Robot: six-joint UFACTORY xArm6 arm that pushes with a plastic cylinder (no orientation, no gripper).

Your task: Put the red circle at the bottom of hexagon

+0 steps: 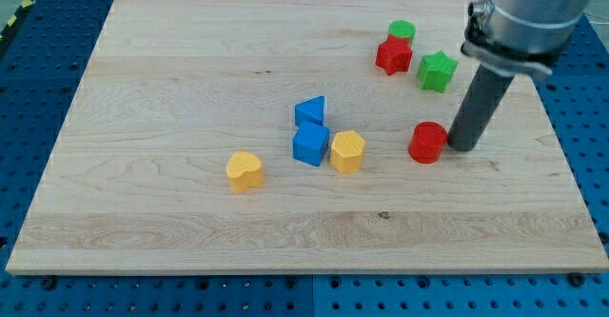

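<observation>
End effector = straight dark rod, no jaws, so no open/closed state to report. Tip (463, 148) down on tabletop (190, 69), just right of red circle (428, 142); touching or hairline apart, can't tell from this angle. Rod leans up toward view's top right into grey arm housing (526, 12).

Red circle sits right of centre, at about same height in view as yellow hexagon (347, 151), well apart from it on view's right. Not below hexagon yet.

Yellow hexagon just right of blue cube (310, 145), looks touching or nearly. Blue triangular block (310, 111) directly above cube toward view's top, close, maybe in contact. Yellow heart-ish block (245, 170) further to view's left and slightly lower, clear of blue pair.

Top right cluster: green round block (402, 30) nearest view's top, red star-like block (394, 55) right under it, touching or overlapped in view. Green star (438, 70) to the right and a bit lower, near red star but apart. Cluster sits above red circle, clear gap between.

Wood tabletop rests on blue perforated base (29, 89). Shapes of red star-like and yellow heart-ish blocks approx only; small in view.
</observation>
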